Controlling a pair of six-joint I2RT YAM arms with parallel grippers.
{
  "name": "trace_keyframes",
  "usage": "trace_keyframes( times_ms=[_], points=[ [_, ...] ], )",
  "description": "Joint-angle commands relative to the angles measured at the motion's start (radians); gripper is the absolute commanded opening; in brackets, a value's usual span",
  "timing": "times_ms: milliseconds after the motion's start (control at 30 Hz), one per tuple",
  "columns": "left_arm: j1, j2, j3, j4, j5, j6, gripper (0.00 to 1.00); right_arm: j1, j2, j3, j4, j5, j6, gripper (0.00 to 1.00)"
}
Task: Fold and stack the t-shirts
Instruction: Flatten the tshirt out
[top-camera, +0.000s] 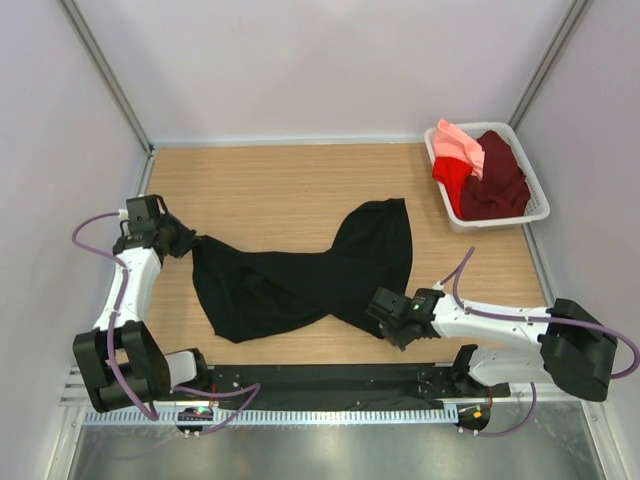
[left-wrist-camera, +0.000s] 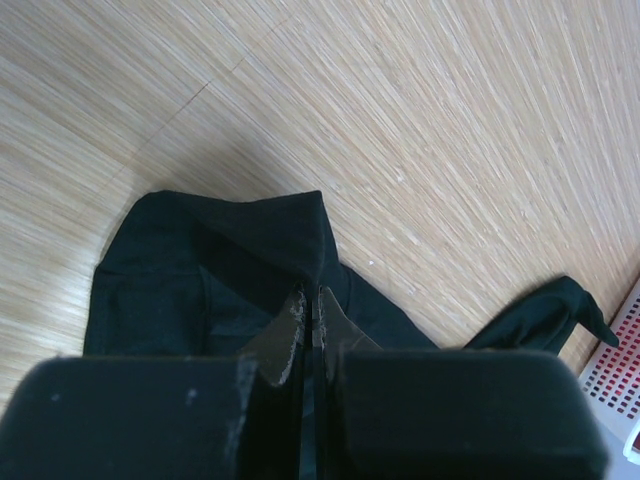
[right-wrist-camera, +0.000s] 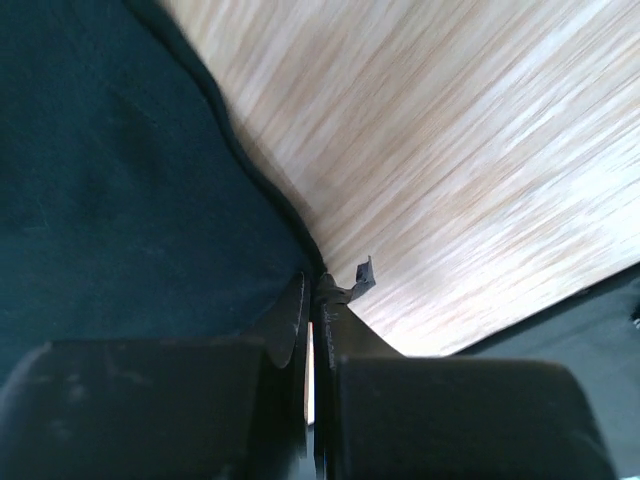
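The black shirt (top-camera: 300, 280) lies crumpled and twisted across the middle of the wooden table (top-camera: 270, 170), stretched from the left of the frame toward the lower centre, with one broad lobe rising toward the upper right. At its far left tip the left gripper (top-camera: 183, 243) has its fingers pressed together on a pulled-out corner of the cloth; in the left wrist view the fingertips (left-wrist-camera: 310, 312) meet with no gap and the dark fabric (left-wrist-camera: 180, 290) bunches just ahead of and around them. At the shirt's lower right edge the right gripper (top-camera: 383, 305) sits at the hem, also clamped on it; the right wrist view shows the closed tips (right-wrist-camera: 318, 295) right on the border where the black cloth (right-wrist-camera: 110, 200) meets bare wood, a small scrap of hem poking out beside them. In the upper right corner of the top view a white basket (top-camera: 500, 221) stands well apart from both arms, holding a maroon shirt (top-camera: 495, 180), a red shirt (top-camera: 450, 180) and a pink shirt (top-camera: 458, 142) heaped together
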Motion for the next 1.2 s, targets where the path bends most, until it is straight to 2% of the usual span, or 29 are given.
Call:
trace_keyframes(
  times_ms=[0, 100, 167, 200, 300, 433, 500, 533, 633, 767, 867, 900, 1067, 1167],
  points=[
    [0.006, -0.03, -0.006, 0.034, 0.017, -0.006, 0.0, 0.001, -0.059, -0.028, -0.096, 0.145, 0.035, 0.01],
    [0.006, -0.034, 0.0, 0.025, 0.021, -0.019, 0.0, 0.002, -0.134, 0.013, -0.135, 0.23, -0.02, 0.01],
    [0.006, -0.048, 0.04, -0.004, 0.024, -0.016, 0.0, 0.002, -0.202, 0.099, -0.185, 0.348, -0.083, 0.01],
    [0.006, -0.059, 0.058, -0.016, 0.025, -0.014, 0.0, 0.002, -0.22, 0.136, -0.207, 0.395, -0.167, 0.01],
    [0.006, -0.131, 0.149, -0.076, 0.01, -0.013, 0.0, 0.001, -0.273, 0.327, -0.294, 0.563, -0.303, 0.01],
    [0.006, -0.223, 0.307, -0.18, 0.017, -0.04, 0.0, 0.002, -0.291, 0.68, -0.421, 0.767, -0.536, 0.01],
    [0.006, -0.254, 0.425, -0.222, 0.021, -0.063, 0.0, 0.001, -0.29, 0.801, -0.454, 0.872, -0.603, 0.01],
    [0.005, -0.261, 0.466, -0.266, 0.021, -0.068, 0.0, 0.002, -0.286, 0.925, -0.469, 0.899, -0.688, 0.01],
    [0.006, -0.28, 0.652, -0.372, -0.01, -0.083, 0.0, 0.001, -0.293, 1.146, -0.504, 0.986, -0.767, 0.01],
    [-0.009, -0.295, 0.873, -0.488, -0.025, -0.106, 0.0, 0.001, -0.38, 1.25, -0.428, 0.968, -0.961, 0.01],
    [-0.038, -0.306, 0.954, -0.529, -0.062, -0.131, 0.0, 0.002, -0.463, 1.201, -0.316, 0.872, -1.052, 0.01],
    [-0.038, -0.31, 0.965, -0.532, -0.061, -0.147, 0.0, 0.002, -0.481, 1.161, -0.246, 0.814, -1.136, 0.01],
    [-0.038, -0.283, 0.951, -0.492, -0.036, -0.178, 0.0, 0.001, -0.371, 1.173, -0.204, 0.79, -1.235, 0.01],
    [-0.037, -0.217, 0.936, -0.458, -0.05, -0.165, 0.0, 0.001, -0.253, 1.178, -0.057, 0.789, -1.39, 0.01]
  ],
)
